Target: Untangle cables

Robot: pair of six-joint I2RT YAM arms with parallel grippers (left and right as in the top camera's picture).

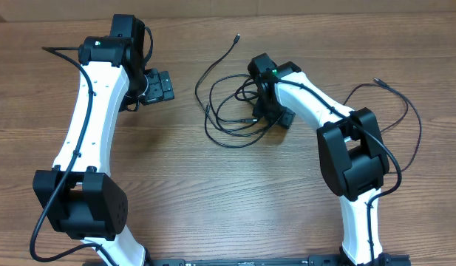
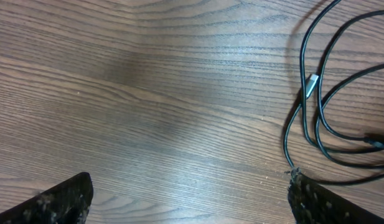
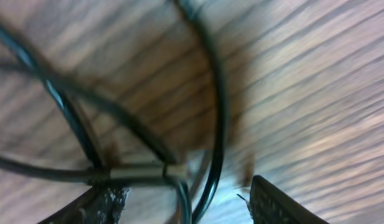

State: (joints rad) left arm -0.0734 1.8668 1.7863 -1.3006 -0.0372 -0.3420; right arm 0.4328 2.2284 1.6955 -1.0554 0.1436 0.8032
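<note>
Right claw (image 3: pixel 185 190) spread astride the cables (image 3: pixel 219 93); left claw (image 2: pixel 190 180) wide, empty.

table (image 2: pixel 148 93): matt wood grain | cables (image 3: pixel 218 106): glossy black plastic sheath | plug (image 2: pixel 312 85): silvery metal

Cables (image 1: pixel 229 111): plain black. Plug (image 2: pixel 312 85): silver. Table (image 1: pixel 228 199): mid-brown, streaked wood grain. Left arm (image 1: pixel 91 111), right arm (image 1: pixel 309 103): white shells, black joints. Light (image 1: pixel 273 72) on right arm: green.
</note>
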